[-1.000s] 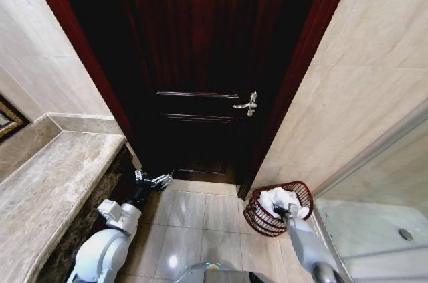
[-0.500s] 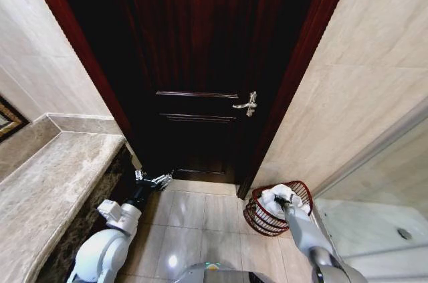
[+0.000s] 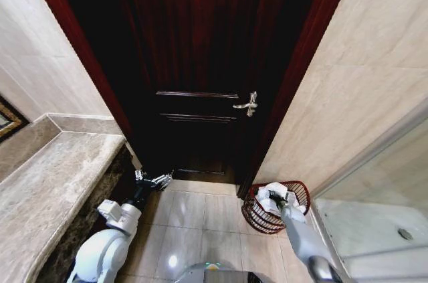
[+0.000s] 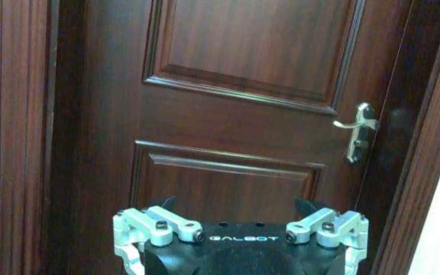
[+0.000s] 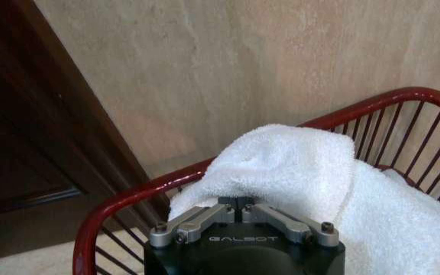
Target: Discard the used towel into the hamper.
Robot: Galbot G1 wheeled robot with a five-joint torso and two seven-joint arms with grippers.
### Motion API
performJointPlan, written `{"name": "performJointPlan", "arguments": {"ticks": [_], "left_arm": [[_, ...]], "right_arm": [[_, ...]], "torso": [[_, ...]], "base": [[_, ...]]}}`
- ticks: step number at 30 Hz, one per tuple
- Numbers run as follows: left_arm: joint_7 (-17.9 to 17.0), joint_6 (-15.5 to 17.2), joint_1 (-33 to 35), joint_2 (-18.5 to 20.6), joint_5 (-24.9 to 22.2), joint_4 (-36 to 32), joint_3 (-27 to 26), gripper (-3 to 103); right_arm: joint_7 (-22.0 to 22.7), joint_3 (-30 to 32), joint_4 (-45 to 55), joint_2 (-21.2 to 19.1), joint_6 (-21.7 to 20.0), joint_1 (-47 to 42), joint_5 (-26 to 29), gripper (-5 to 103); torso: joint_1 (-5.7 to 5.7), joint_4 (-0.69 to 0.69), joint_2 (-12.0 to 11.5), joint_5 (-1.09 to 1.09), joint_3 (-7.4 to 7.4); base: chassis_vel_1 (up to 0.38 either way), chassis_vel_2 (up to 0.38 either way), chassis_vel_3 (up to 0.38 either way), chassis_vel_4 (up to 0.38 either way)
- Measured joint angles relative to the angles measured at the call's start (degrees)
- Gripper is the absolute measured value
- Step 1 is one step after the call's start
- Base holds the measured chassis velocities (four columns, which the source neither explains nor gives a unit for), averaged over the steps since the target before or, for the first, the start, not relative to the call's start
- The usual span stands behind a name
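Down at the foot of the beige tiled wall (image 3: 348,89), just right of the dark wooden door (image 3: 200,62), the hamper (image 3: 257,217) is standing on the floor tiles (image 3: 200,216), and that is where you are working. Your right gripper (image 3: 275,197) is reaching over the hamper's rim, and you are holding the white towel (image 3: 281,196) there, with most of the cloth lying inside the basket and a fold bulging up above the edge. From the right wrist view, you are seeing the right gripper (image 5: 240,201) with its linkage drawn together at the centre, the fingers clenched on the towel (image 5: 297,172), which is wrapping up and over their tips. The hamper (image 5: 128,200) is showing its red rim curving round beneath and behind the cloth, its thin bars running down toward the base. Your left gripper (image 3: 152,179) is hanging idle well apart from all this, low over the floor beside the marble counter (image 3: 53,189) and pointing at the door. From the left wrist view, the left gripper (image 4: 239,240) is facing the panelled door (image 4: 235,114) squarely, its linkages spread wide to either side, fingers released and grasping nothing. The silver door handle (image 4: 359,129) is sitting near the door's right edge, higher than that gripper.
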Motion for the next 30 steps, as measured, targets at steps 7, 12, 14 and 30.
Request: {"name": "performJointPlan", "arguments": {"ticks": [7,12,14,30], "left_arm": [[0.00,0.00,0.00,0.00,0.00,0.00,0.00,100],[0.00,0.00,0.00,-0.01,0.00,0.00,0.00,100],[0.00,0.00,0.00,0.00,0.00,0.00,0.00,100],[0.00,0.00,0.00,-0.01,0.00,0.00,0.00,100]], "right_arm": [[0.35,-0.30,10.23,-0.79,-0.31,-5.80,1.57,0],[-2.48,0.02,23.90,-3.44,0.97,-15.52,1.64,-3],[-4.22,0.65,30.28,-4.16,2.13,-21.26,1.72,6],[-4.29,7.75,40.00,0.44,14.54,-38.98,-3.54,66]], "torso": [[0.01,0.01,0.00,-0.01,0.00],[0.00,-0.02,0.01,-0.03,0.00],[0.00,-0.02,0.01,0.00,0.00],[0.00,-0.01,0.01,0.00,0.00]], "base": [[0.000,0.000,0.000,0.000],[0.000,0.000,0.000,0.000],[0.000,0.000,0.000,0.000],[0.000,0.000,0.000,0.000]]}}
